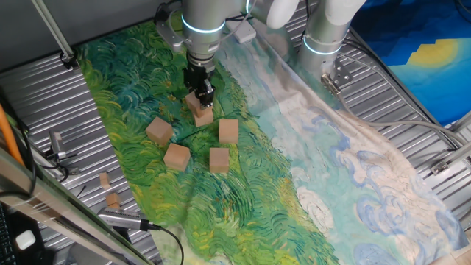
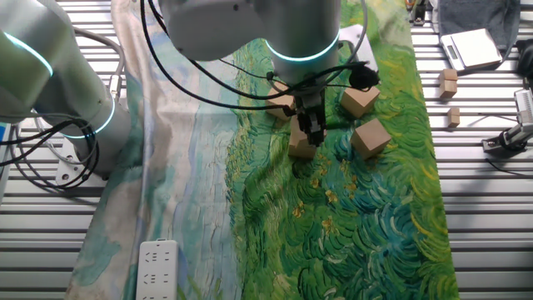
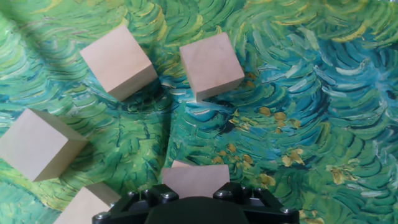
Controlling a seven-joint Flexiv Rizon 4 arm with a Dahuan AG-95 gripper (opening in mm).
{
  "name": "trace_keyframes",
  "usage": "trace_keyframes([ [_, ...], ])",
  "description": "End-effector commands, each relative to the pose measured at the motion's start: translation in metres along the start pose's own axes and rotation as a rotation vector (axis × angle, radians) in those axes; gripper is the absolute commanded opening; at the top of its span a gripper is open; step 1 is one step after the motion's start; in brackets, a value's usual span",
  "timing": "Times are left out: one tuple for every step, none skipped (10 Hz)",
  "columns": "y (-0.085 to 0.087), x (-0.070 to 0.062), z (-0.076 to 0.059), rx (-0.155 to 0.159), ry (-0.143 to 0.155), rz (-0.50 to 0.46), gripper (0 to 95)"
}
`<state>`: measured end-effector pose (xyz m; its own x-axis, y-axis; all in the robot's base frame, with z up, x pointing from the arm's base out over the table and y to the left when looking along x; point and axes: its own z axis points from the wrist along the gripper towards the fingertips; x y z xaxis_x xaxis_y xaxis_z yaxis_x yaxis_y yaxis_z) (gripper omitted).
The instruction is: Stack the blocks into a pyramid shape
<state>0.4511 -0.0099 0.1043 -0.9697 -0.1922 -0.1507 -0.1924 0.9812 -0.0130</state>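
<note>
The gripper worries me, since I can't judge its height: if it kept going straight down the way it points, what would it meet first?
The gripper points straight down and seems to hold a block already. That block would likely press into the painted cloth; how high it hangs is unclear. The other blocks lie off to the side.

Five wooden cubes show in one fixed view. Two small wooden bits lie beside the cloth.
</note>
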Motion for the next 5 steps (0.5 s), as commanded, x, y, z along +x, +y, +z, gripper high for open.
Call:
trace_keyframes([
  [-0.0008,0.0001,0.0003,0.001,-0.004,-0.007,0.0],
  [-0.0009,0.0002,0.0005,0.001,-0.012,-0.012,0.0],
  [-0.0009,0.0002,0.0007,0.003,-0.014,-0.017,0.0],
  [-0.0009,0.0002,0.0007,0.007,-0.015,-0.022,0.0],
  [-0.0008,0.0001,0.0007,0.015,-0.025,-0.037,0.0],
])
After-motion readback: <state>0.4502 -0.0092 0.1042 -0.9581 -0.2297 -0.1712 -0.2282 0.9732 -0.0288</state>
